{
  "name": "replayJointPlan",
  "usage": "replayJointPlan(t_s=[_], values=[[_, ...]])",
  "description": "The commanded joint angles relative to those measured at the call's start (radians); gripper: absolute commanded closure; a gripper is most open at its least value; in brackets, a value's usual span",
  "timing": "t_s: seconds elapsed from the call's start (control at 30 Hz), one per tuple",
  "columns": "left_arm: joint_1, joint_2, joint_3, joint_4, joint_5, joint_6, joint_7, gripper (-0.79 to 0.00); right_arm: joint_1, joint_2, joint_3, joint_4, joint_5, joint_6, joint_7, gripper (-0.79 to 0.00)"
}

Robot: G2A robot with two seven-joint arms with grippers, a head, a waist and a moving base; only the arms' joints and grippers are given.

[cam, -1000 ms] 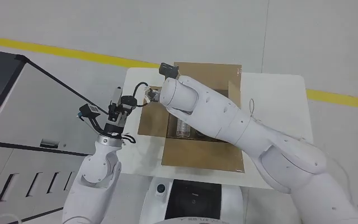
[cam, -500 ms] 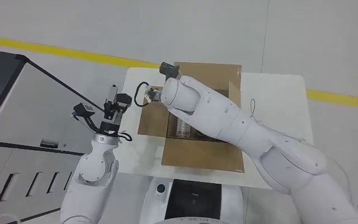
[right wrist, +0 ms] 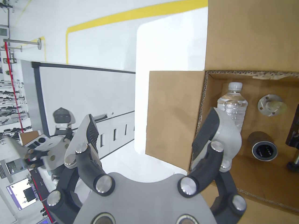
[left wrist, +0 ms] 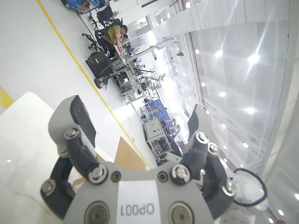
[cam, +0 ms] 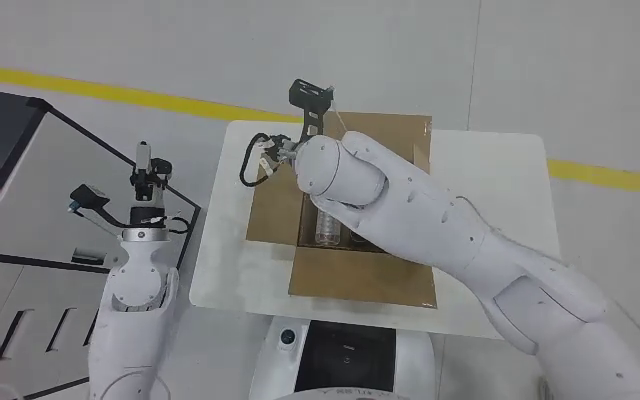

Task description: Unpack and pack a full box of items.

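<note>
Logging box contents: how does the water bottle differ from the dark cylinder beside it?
The water bottle is clear with a white cap; the dark cylinder is opaque, with a black end face. The bottle is longer; the cylinder is stubbier. Both rest inside the cardboard box.

Plain brown for the cardboard box (cam: 350,275), white for the table (cam: 490,190). Inside the box, a clear bottle (right wrist: 231,103) with white cap, beside a silver and black cylinder (right wrist: 265,148). Yellow for the floor stripe (cam: 100,90), at ten o'clock from the box. Grey fingers with black ribbed pads on the right gripper (right wrist: 151,115) and left gripper (left wrist: 135,106).
</note>
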Motion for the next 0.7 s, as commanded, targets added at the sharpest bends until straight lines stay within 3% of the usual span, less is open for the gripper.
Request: replayJointPlan(t_s=[0.0, 0.27, 0.4, 0.47, 0.67], values=[[-0.012, 0.000, -0.014, 0.022, 0.008, 0.000, 0.016, -0.785, 0.005, 0.007, 0.008, -0.021, -0.023, -0.002, 0.018, -0.714], [-0.023, 0.002, -0.078, 0.058, 0.016, 0.005, 0.033, -0.785, 0.008, -0.011, -0.023, 0.087, -0.026, -0.029, 0.086, -0.680], [-0.019, 0.001, -0.091, 0.057, 0.007, 0.017, 0.027, -0.785, -0.008, -0.011, -0.024, 0.109, -0.024, 0.000, 0.119, -0.720], [-0.019, -0.001, -0.082, 0.057, 0.011, 0.022, 0.022, -0.785, -0.013, 0.001, -0.021, 0.106, -0.046, 0.000, 0.150, -0.763], [-0.043, -0.007, -0.031, 0.064, 0.020, 0.033, -0.004, -0.785, -0.037, 0.068, 0.012, 0.050, -0.175, 0.000, 0.312, -0.785]])
